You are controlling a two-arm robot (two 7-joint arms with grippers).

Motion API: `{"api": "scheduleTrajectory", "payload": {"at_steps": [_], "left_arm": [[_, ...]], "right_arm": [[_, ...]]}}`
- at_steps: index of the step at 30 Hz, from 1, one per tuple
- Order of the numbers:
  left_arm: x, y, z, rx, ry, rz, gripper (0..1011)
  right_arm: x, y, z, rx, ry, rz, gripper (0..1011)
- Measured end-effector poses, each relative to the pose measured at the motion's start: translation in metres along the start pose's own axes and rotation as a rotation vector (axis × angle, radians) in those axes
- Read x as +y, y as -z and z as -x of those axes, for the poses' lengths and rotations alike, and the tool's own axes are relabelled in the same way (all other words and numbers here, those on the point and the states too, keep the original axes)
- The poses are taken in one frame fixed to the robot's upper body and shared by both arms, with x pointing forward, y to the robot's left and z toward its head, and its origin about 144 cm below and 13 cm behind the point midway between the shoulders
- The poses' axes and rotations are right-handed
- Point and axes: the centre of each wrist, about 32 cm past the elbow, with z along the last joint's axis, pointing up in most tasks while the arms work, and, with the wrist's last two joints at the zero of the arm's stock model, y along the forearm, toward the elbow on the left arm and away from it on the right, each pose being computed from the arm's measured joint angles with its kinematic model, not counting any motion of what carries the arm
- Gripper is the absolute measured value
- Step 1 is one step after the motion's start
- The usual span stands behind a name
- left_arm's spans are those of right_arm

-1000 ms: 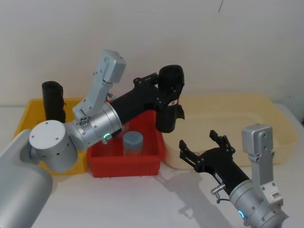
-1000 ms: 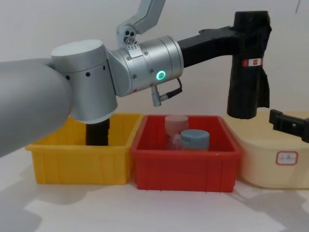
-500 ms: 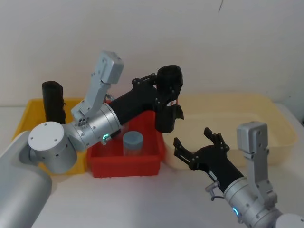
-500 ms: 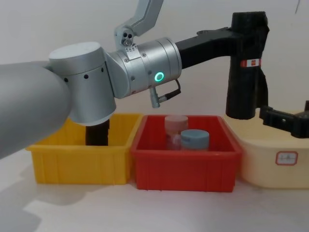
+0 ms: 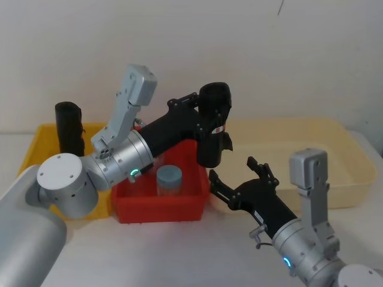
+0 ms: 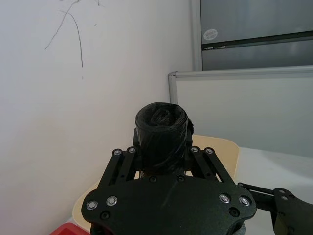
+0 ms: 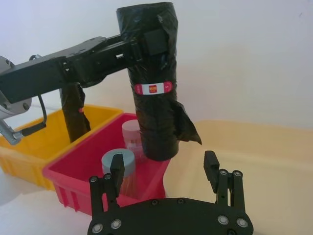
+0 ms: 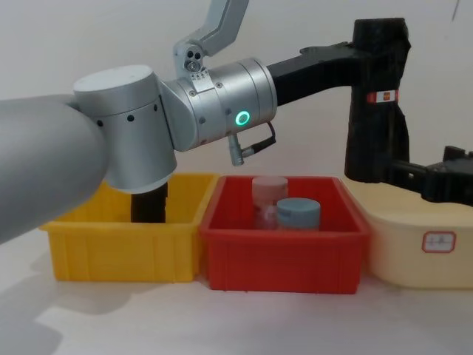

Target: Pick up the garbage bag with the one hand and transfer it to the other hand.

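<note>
Left gripper is clamping the garbage bag in the air while the right gripper is spreading wide just beneath it.

The left arm, with its green ring light, is stretching forward and rightward from the body, its forearm crossing over the red bin. Its black fingers are closing around the upper part of the bag. The right arm, lit blue, is angling in low from the right, with both fingers splayed apart, gripping nothing and pointing at the bag's lower end; in the right wrist view a gap is showing between them and the plastic. The bag is hanging upright over the red bin's far right corner, beside the cream tray, its red-and-white label facing the right gripper.
</note>
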Motion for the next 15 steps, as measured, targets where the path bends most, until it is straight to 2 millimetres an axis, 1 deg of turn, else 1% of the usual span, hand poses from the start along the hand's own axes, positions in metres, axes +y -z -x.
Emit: {"api": "scheduleTrajectory", "payload": {"at_steps": [15], "left_arm": [[0.0, 0.0, 0.0, 0.001, 0.0, 0.0, 404]], "right_arm": [[0.018, 0.001, 0.007, -0.014, -0.019, -0.037, 1001]]}}
